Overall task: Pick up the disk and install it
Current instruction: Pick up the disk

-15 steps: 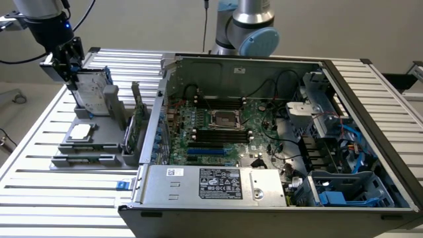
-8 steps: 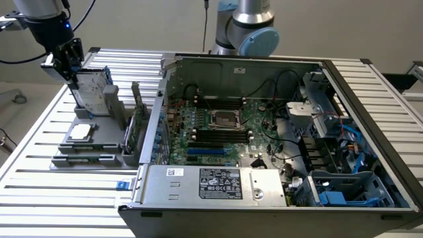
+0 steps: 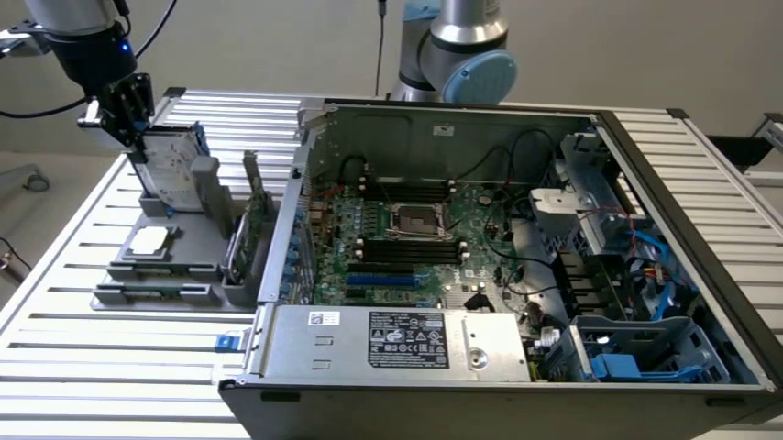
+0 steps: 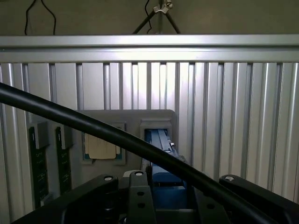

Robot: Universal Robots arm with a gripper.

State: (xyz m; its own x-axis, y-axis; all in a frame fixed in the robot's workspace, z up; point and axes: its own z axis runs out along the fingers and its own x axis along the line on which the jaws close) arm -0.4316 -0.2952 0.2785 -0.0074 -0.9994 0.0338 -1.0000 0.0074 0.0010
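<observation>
Upper left of the frame is tight: the gripper (image 3: pixel 132 124) meets the upright disk (image 3: pixel 175 170), 1 grey post (image 3: pixel 205 183) stands just beside it, and the green card (image 3: pixel 253 234) rises between the holder (image 3: pixel 123 275) and the case wall (image 3: pixel 300 183). The table slats (image 3: pixel 73 357) at lower left lie open. Inside the open-topped case, cables (image 3: pixel 520 272) cross the board. In the wrist view, 1 black cable (image 4: pixel 93 123) crosses in front of the disk.

Disk (image 3: pixel 175 165): flat silver-grey hard drive with a white label and a blue plastic carrier around its edge. It stands upright on its edge, lower end seated in a slot of the grey fixture (image 3: pixel 157 203), in the upper left of the exterior frame and outside the open computer case. Wrist view shows the disk (image 4: pixel 159 140) edge-on, the blue carrier rail facing the camera, partly crossed by a black cable.
</observation>
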